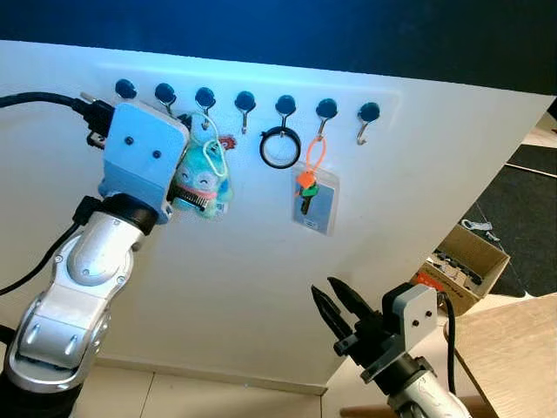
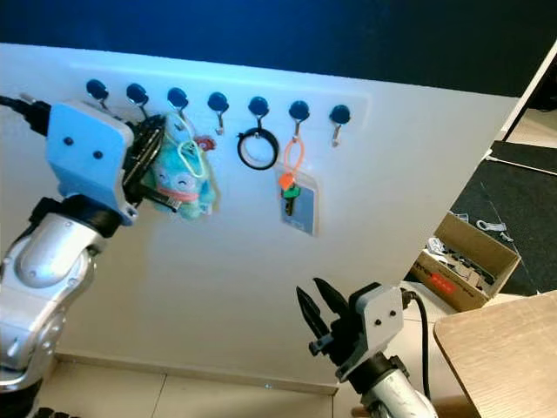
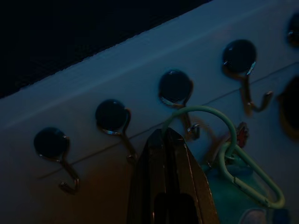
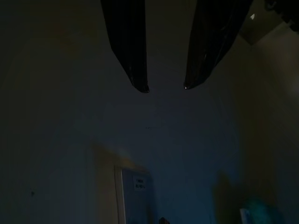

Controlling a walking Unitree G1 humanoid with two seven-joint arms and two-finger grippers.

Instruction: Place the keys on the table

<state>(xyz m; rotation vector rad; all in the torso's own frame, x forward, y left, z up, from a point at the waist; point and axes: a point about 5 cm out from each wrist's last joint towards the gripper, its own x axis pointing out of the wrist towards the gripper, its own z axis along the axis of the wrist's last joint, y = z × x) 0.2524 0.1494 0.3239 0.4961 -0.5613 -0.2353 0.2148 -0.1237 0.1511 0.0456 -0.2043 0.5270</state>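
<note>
the left pincer (image 3: 169,140), pressed together, was raised beside the plush keychain (image 1: 202,181); the keys (image 1: 305,193) were hung well right of it.

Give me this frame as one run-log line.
left hand: shut, at plush keychain on hook rack | right hand: open, low, idle | keys: hanging | table: right

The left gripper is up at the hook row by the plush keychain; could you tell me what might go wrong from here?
1. The left gripper, fingers shut, sits by the plush keychain, not the keys on the orange loop; it may pull the wrong item.
2. The plush's green loop could snag on its hook.
</note>
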